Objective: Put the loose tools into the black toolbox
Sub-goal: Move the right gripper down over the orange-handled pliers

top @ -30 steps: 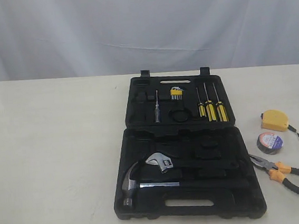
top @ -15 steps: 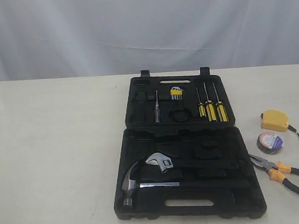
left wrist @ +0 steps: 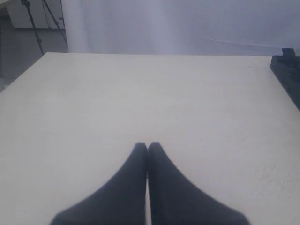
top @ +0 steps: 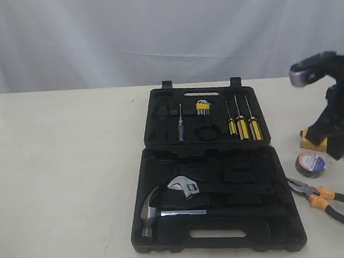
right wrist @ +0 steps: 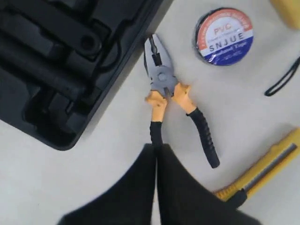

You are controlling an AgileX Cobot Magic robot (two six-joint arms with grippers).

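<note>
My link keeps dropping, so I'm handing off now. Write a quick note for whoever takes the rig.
Left claw: shut, empty, over bare table, off to the side of the toolbox.
Right claw: shut, empty, hovering above the pliers, at their handles.
Things: pliers, tape roll, tape measure and knife lie on the table beside the open toolbox.
Done: nothing packed yet.
Left: all four go into the toolbox.

I see black toolbox (top: 291, 230) open flat, w/ orange-handled pliers (top: 325, 202), labelled tape roll (top: 310, 164) & yellow tape measure (top: 313, 143) loose beside it on right-arm side, yellow knife (right wrist: 267, 171) near pliers' handles.
</note>
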